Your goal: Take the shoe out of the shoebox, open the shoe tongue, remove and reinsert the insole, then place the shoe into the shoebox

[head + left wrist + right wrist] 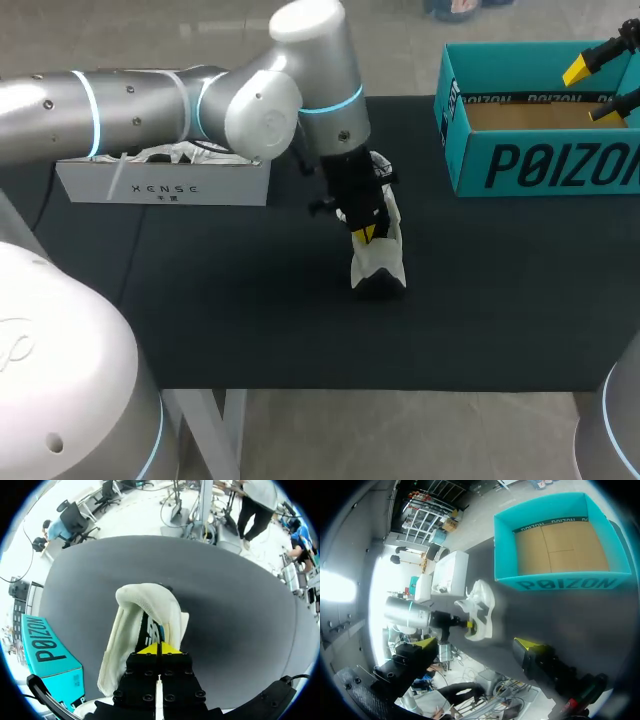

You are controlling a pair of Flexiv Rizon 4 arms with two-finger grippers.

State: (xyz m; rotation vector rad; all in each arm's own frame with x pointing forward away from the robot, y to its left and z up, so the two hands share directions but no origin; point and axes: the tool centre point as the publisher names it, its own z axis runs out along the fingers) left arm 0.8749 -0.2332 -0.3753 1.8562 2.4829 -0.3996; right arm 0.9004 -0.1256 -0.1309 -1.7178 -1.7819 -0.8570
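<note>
Noted shoe out of the empty shoebox at far right, propped mid-worktop, left tool clenched on its opening, right tool released above the shoebox; judged insole work and re-boxing outstanding.

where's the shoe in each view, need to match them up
head view: shoe mid-table, at the left gripper
left wrist view: shoe just ahead of the left gripper
right wrist view: shoe on the table, apart from the shoebox
shared landmark: teal shoebox
</note>
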